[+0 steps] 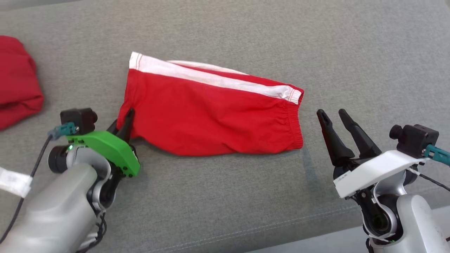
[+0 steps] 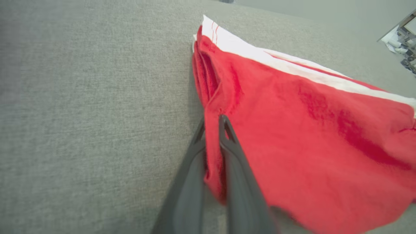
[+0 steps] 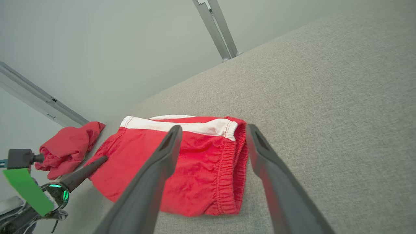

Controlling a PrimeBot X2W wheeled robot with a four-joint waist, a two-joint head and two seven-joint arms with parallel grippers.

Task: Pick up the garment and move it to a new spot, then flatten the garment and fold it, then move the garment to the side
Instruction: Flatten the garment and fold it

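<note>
The garment [image 1: 211,112] is a pair of red shorts with a white side stripe, folded in half and lying on the grey fabric surface [image 1: 225,31]. My left gripper [image 1: 127,117] is shut on the garment's left hem edge; in the left wrist view the red cloth [image 2: 292,130] is pinched between the two dark fingers [image 2: 224,130]. My right gripper [image 1: 332,116] stands open just right of the elastic waistband [image 1: 293,123], a short gap from it. In the right wrist view the waistband [image 3: 227,169] lies beyond and between the spread fingers [image 3: 169,146].
A second red garment [image 1: 15,84] lies bunched at the far left of the surface, also seen as a red heap [image 3: 68,146] in the right wrist view. The cushion's front seam [image 1: 246,228] runs near the bottom. A pale wall and metal rails [image 3: 217,29] rise beyond.
</note>
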